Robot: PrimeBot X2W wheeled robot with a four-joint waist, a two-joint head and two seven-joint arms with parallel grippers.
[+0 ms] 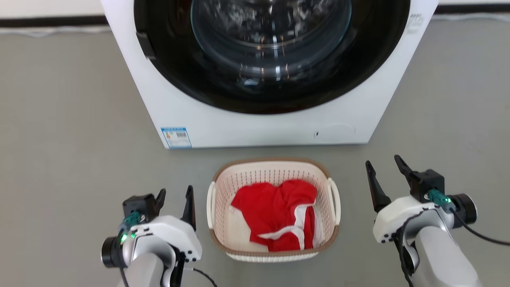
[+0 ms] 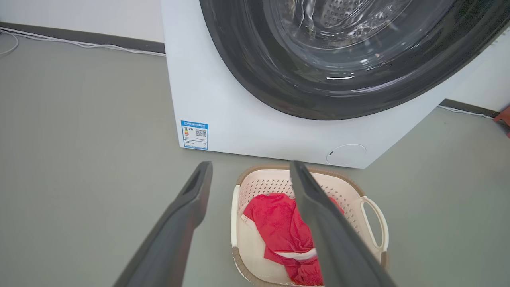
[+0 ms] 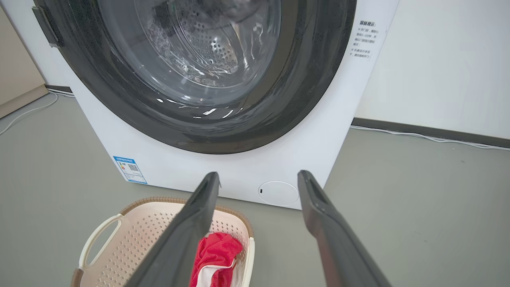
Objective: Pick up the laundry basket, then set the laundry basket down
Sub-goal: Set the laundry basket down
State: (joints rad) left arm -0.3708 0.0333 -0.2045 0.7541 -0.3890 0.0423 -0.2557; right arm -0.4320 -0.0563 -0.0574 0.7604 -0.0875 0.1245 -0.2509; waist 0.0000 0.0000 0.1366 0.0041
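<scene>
The laundry basket (image 1: 255, 177) sits lower centre of the head view, on the grey floor (image 1: 59, 139) right in front of the washer (image 1: 255, 131). It's a small cream thing full of little holes, with a brown woven-look rim, a white handle each side, and a red cloth (image 1: 275, 211) with white trim bunched inside. Left gripper (image 1: 175, 192) is lower left and right gripper (image 1: 381, 160) lower right, both with fingers spread apart, neither touching it
</scene>
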